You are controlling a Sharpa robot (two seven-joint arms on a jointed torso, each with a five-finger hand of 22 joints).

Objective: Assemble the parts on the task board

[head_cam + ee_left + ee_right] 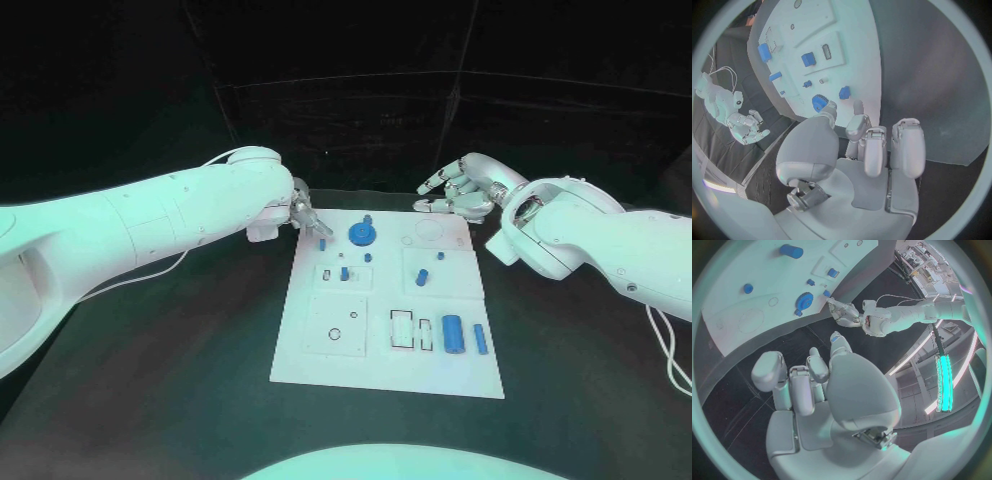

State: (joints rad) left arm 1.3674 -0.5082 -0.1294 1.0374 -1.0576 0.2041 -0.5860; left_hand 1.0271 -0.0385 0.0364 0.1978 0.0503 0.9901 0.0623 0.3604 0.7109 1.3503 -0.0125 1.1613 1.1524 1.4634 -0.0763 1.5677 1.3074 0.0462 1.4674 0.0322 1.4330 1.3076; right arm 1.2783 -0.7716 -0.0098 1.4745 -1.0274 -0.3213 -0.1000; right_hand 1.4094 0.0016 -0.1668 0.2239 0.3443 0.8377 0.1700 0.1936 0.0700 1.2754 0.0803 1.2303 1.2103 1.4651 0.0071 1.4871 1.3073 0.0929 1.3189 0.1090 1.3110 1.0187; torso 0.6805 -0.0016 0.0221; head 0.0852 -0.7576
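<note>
The white task board (325, 355) lies in the middle of the table. A round blue part (361, 234) stands near its far edge, with several small blue parts (423, 277) around the middle. Two long blue parts (453, 333) lie at the near right. My left hand (303, 215) hovers at the board's far left corner, fingers apart and holding nothing. In the left wrist view its fingertips (857, 107) reach close to the round blue part (820, 103). My right hand (454, 190) hangs beyond the board's far right corner, fingers apart and empty (811, 385).
The black table (173, 380) surrounds the board on all sides. The right wrist view shows the board (736, 325), the round blue part (804, 301) and my left hand (845, 312) across from it. A thin cable (663, 350) trails under my right arm.
</note>
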